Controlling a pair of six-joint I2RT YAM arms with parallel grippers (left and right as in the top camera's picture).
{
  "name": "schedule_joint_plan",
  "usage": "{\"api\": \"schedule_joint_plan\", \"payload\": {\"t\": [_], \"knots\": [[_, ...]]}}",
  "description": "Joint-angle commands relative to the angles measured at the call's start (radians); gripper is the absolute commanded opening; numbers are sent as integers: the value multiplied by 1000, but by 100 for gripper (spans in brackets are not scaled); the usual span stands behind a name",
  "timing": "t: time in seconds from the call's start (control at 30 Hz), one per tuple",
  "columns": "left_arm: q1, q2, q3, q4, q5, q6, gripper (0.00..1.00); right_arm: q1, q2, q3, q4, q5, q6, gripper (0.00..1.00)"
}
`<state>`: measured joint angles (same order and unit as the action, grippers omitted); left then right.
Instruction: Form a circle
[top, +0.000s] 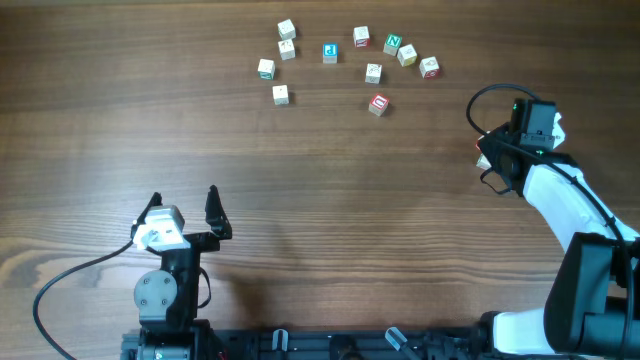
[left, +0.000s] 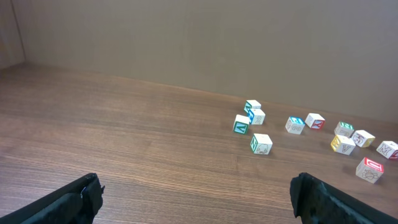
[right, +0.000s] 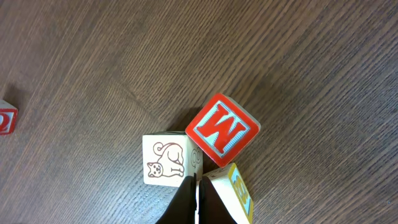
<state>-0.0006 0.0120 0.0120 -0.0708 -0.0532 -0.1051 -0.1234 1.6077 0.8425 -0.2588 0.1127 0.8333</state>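
At the right side of the table (top: 100, 120), find the right gripper (right: 196, 186) pinched fully shut on nothing, tips at the gap between a cat-picture block (right: 163, 160) and a yellow-edged block (right: 233, 190), a red W block (right: 222, 130) right against both. Toward the far middle, count eleven more blocks (top: 330, 52) scattered in a loose, gappy arc, well apart from that trio, not yet a circle. At the near left, note the left gripper (top: 184, 205) parked clear of every block, fingers spread wide open, empty.

Black left pincer (top: 184, 198), white-capped wrist (top: 160, 232) (black cable (top: 60, 285) trailing).
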Motion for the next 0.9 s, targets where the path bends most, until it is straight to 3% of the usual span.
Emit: {"api": "schedule_joint_plan", "payload": {"t": [0.0, 0.87], "knots": [[6, -9, -6, 1, 12, 23, 100, -5, 39, 14, 13, 21, 4, 4], [6, -9, -6, 1, 12, 23, 100, -4, 74, 14, 83, 17, -22, 4]]}}
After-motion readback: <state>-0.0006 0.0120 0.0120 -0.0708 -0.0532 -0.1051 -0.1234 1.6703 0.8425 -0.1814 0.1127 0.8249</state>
